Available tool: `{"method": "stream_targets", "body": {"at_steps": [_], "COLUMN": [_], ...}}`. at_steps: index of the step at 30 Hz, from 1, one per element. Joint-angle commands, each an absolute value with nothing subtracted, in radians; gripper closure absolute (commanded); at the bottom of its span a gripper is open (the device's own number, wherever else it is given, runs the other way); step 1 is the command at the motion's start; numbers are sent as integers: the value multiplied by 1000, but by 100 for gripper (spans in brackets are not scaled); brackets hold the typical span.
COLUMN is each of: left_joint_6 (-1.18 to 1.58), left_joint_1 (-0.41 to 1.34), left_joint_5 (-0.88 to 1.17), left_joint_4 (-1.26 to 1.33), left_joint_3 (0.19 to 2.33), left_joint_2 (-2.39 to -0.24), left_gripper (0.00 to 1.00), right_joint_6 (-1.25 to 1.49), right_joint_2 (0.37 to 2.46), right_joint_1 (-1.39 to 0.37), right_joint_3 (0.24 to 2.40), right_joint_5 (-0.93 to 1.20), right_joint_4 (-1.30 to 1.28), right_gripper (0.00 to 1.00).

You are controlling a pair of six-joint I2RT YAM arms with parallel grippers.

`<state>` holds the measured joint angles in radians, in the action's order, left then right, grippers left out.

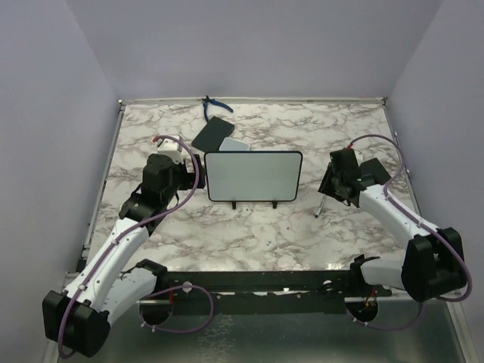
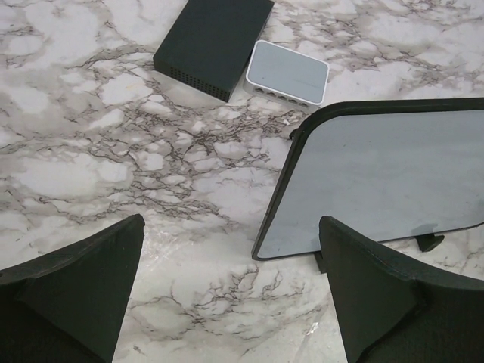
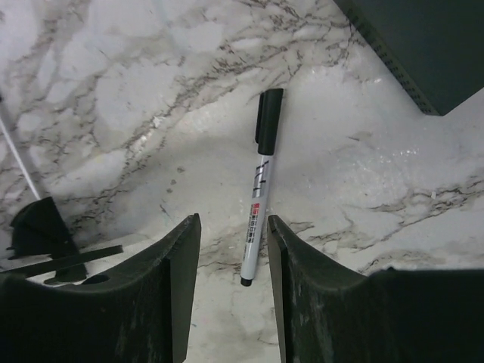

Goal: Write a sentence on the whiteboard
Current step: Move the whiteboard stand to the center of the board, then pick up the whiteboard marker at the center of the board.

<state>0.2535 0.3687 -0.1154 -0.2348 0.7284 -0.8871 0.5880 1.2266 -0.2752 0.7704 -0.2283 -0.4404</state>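
Nearest, at right of the top view, the right gripper hangs low over the marble worktop. In its wrist view the jaws stand narrow, one on each side of the lower end of the marker. A sliver of worktop shows between pen and left jaw, so I judge that the pen is straddled, not yet pinched. The marker lies flat with its black cap on, pointing to the upper middle of that frame.

At left of the top view the left gripper has its jaws spread wide and holds nothing. Its wrist view looks between them at the lower left corner of the whiteboard.

The whiteboard stands on its two feet in the middle of the top view, between the two grippers. Its face is blank in both views: no word of the sentence shows.

Beyond it, in the upper middle, lie a black box and a small grey-white pad, side by side.

As I judge it, the task is at its very start. Gripping, lifting and uncapping the marker are all left to do, as is the writing itself.
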Motion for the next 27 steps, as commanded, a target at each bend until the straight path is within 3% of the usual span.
{"method": "stream_targets", "body": {"at_steps": [1,18,21,27], "left_joint_6": [241,241,239,232], "left_joint_1": [374,374,374,376], "left_joint_5": [-145,-136,-130,-121], "left_joint_4": [-259,-264,-264,-264], "left_joint_3": [704,698,698,698], "left_joint_2": [-859,-844,-849,-856], "left_gripper": [1,1,1,2], "right_joint_6": [627,642,649,669], "right_joint_2": [1324,1490,1511,1457], "right_joint_1": [-289,-307,-307,-307], "right_joint_3": [807,785,778,745], "right_joint_5": [-245,-218,-209,-244], "right_joint_4": [-533,-484,-471,-478], "right_gripper": [56,61,65,84]}}
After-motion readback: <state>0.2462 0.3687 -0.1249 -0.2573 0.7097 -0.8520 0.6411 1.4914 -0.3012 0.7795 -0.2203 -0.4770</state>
